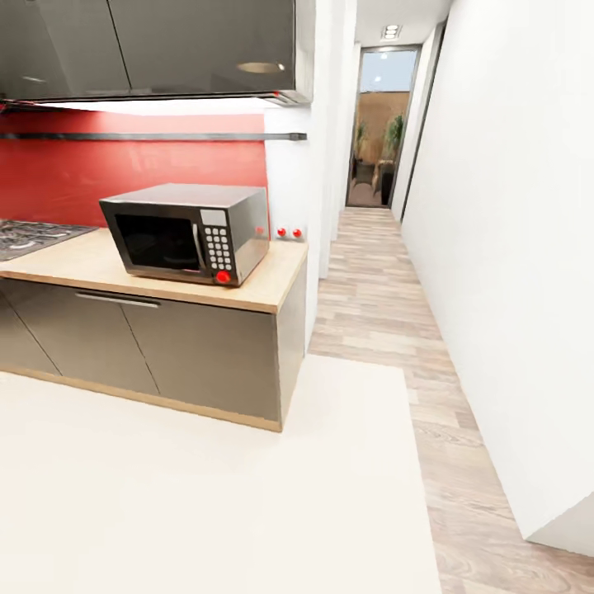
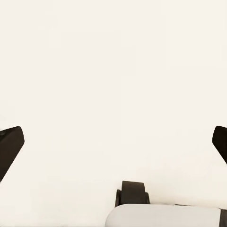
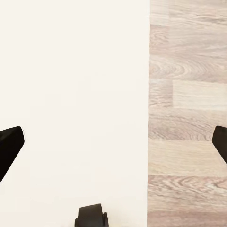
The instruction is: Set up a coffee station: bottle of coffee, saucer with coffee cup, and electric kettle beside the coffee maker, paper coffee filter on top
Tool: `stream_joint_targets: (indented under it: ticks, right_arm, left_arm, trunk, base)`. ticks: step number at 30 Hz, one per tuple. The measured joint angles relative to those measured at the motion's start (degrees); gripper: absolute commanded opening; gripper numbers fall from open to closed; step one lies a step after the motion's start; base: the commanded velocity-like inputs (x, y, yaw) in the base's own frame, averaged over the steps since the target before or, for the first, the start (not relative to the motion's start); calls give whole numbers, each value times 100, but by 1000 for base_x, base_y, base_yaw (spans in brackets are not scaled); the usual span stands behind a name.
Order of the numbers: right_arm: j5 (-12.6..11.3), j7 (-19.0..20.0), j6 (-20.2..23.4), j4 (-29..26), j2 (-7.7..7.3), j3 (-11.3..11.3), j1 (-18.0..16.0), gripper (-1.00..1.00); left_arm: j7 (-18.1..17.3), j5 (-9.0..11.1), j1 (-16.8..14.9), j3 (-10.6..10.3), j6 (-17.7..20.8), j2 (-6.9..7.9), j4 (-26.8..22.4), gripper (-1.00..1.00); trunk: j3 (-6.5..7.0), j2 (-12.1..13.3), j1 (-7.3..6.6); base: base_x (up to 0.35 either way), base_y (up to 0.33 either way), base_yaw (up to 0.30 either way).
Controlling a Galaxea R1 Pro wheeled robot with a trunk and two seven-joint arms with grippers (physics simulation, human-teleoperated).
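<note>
The light wood countertop (image 1: 91,262) with grey cabinet fronts runs along the left in the head view, and the thin dark kitchen shelf (image 1: 148,136) hangs on the red wall above it. The coffee maker, bottle of coffee, paper coffee filter, saucer, coffee cup and electric kettle are out of view. In the left wrist view my left gripper (image 2: 113,146) is open over a pale cream floor, its dark fingertips (image 2: 10,146) far apart. My right gripper (image 3: 113,146) is also open, above the line where cream floor meets wood planks, with nothing between its fingers.
A steel microwave (image 1: 186,231) stands on the counter's right end, and a gas hob (image 1: 29,235) lies at the far left. Dark wall cabinets (image 1: 165,41) hang above. A wood-floored hallway (image 1: 371,280) leads to a glass door (image 1: 379,124), with a white wall (image 1: 511,247) on the right.
</note>
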Motion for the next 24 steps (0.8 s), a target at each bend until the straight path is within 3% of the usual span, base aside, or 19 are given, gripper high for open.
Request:
stream_joint_targets:
  ticks: [24]
  right_arm:
    - [4, 0, 6, 8, 0, 0, 0, 100]
  left_arm:
    - [-4, -55, 3, -16, 6, 3, 4, 100]
  trunk:
    - [-50, 0, 0]
  base:
    - [0, 0, 271]
